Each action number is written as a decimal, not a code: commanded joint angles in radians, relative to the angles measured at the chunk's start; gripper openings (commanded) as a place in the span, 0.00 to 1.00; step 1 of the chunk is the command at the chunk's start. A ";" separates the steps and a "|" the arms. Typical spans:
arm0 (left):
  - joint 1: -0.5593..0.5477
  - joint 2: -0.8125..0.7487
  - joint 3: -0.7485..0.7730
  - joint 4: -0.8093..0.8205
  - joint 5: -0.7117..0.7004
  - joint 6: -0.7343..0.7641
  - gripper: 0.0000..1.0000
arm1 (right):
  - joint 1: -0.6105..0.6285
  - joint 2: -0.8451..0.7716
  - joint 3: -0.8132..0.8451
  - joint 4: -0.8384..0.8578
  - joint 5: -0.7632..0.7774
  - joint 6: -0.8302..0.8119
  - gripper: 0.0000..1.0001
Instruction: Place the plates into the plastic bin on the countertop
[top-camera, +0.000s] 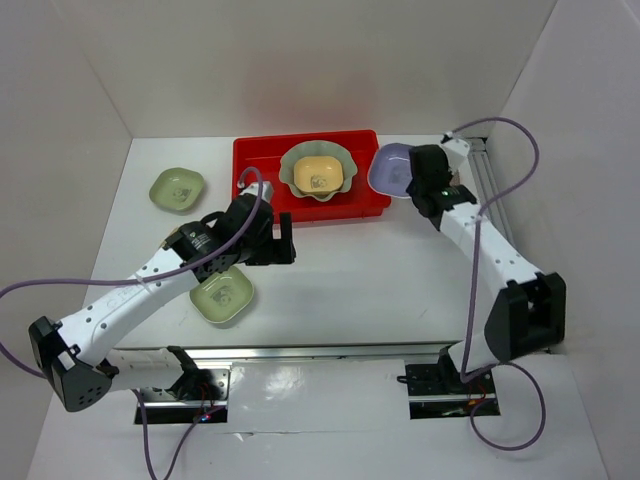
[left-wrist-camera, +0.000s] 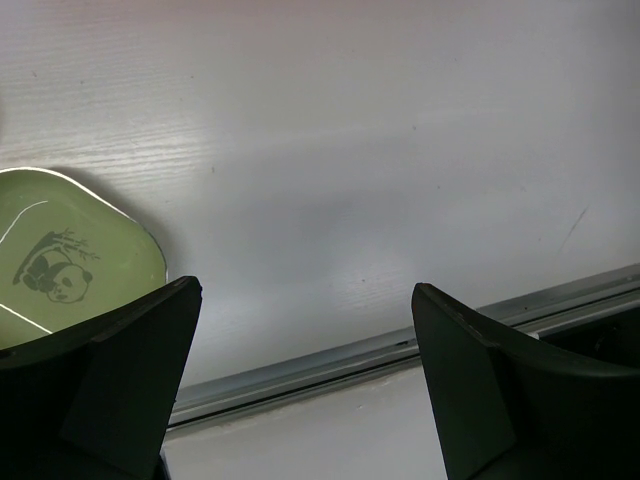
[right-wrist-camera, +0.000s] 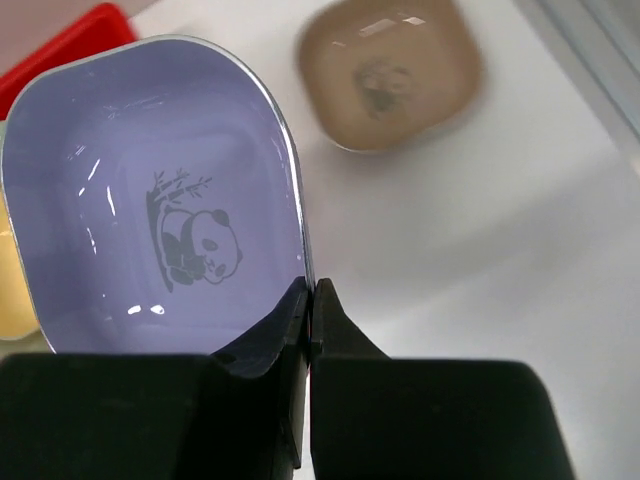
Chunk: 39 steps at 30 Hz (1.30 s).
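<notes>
My right hand (right-wrist-camera: 310, 300) clenched on lavender plate (right-wrist-camera: 150, 200) rim, plate just right of red bin (top-camera: 260, 160). My left hand (left-wrist-camera: 305, 290) released, empty, beside green plate (left-wrist-camera: 70, 260). Next, I judge: swing plate over bin, release.

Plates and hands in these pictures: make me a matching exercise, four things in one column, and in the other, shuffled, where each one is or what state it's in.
Column one:
1. lavender plate
2. yellow plate
3. beige plate
4. left hand

Column two:
A. open above the countertop, a green plate beside it
B. lying flat on the countertop, nothing holding it
C. pinched at its rim by the right hand
D. nested in the scalloped plate inside the red bin

Pairs: 1-C, 2-D, 3-B, 4-A
</notes>
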<state>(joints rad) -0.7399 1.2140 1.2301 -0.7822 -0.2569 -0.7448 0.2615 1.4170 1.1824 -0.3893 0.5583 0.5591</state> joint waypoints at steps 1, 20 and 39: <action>0.005 -0.016 0.002 0.046 0.064 0.002 1.00 | 0.064 0.171 0.166 0.132 -0.057 -0.070 0.00; 0.033 -0.119 -0.063 0.037 0.064 0.021 1.00 | 0.157 0.761 0.784 0.043 -0.247 -0.166 0.00; 0.033 -0.128 -0.112 0.055 0.073 0.030 1.00 | 0.206 0.758 0.824 0.076 -0.288 -0.186 0.84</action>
<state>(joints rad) -0.7136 1.1088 1.1263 -0.7502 -0.1856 -0.7330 0.4496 2.2391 1.9419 -0.3504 0.2588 0.3882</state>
